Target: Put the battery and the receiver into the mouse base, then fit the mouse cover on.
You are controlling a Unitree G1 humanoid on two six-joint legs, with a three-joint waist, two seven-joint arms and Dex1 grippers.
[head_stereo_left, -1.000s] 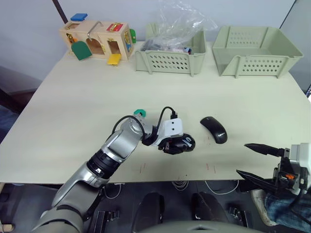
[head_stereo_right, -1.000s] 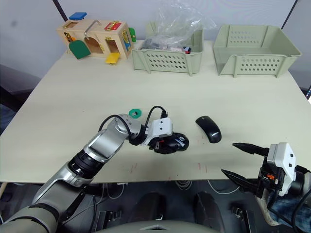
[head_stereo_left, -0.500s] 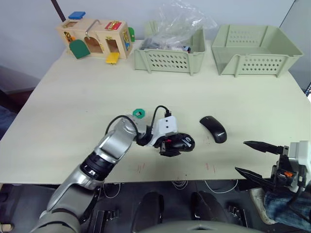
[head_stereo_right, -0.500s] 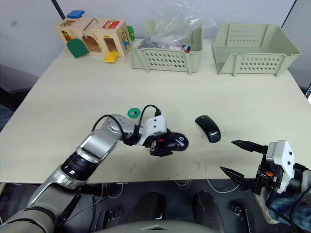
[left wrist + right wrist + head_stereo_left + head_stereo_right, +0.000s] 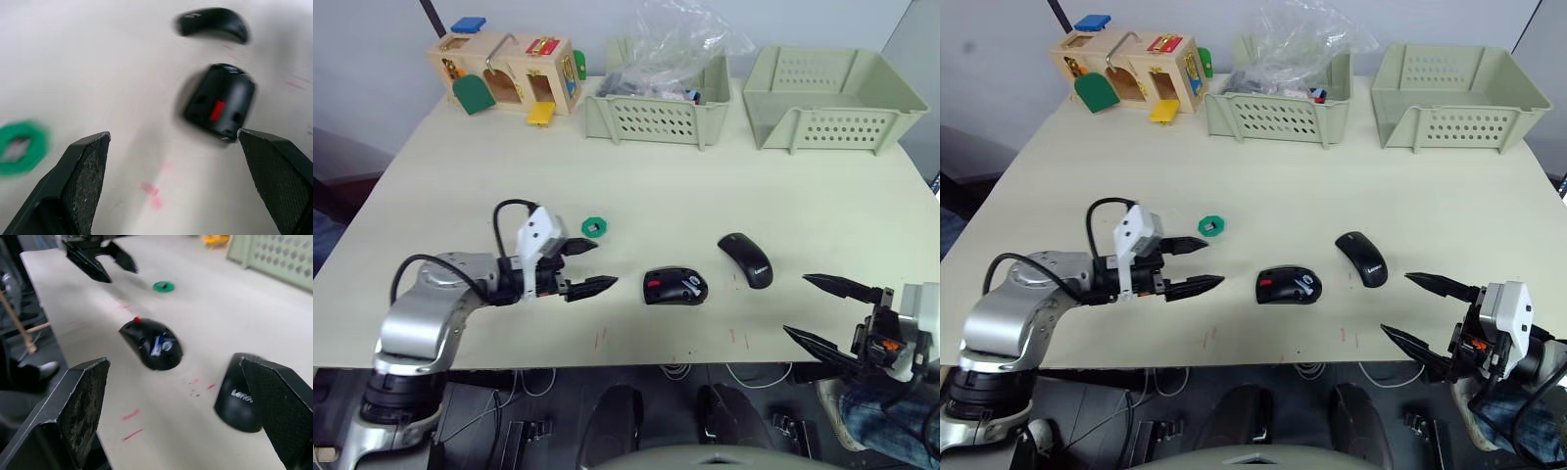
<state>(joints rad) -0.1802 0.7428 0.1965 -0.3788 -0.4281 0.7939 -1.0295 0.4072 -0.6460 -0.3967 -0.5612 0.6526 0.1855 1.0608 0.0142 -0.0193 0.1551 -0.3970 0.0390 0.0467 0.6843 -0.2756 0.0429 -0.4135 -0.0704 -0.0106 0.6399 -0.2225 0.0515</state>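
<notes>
Ahead of the left gripper (image 5: 590, 264), bare table (image 5: 783, 206) runs to the mouse base (image 5: 674, 286), which lies well apart from the fingertips, with nothing between. Just beside the gripper's upper finger, on the far side from the table's near edge, sits a flat green disc (image 5: 594, 228), not touching it. Beyond the base, further from this gripper, the mouse cover (image 5: 745, 260) lies on the table, near the base but apart from it. The right gripper (image 5: 1417, 311) hangs at the near edge of the table; open surface separates it from the cover, the nearer of the two parts, and from the base beyond. Far across the table from both grippers stand two pale green baskets (image 5: 820, 98), one holding a clear plastic bag (image 5: 675, 44), and a wooden latch box (image 5: 508, 73).

The mouse base is a black oval body resting open side up, with a red patch at the end facing the left gripper. In the right wrist view a blue-and-silver battery (image 5: 157, 346) shows inside its recess. The cover is a glossy black shell with a small white mark.

The left gripper's jaws are spread wide, holding and touching nothing. The right gripper's jaws are likewise spread wide and empty.
</notes>
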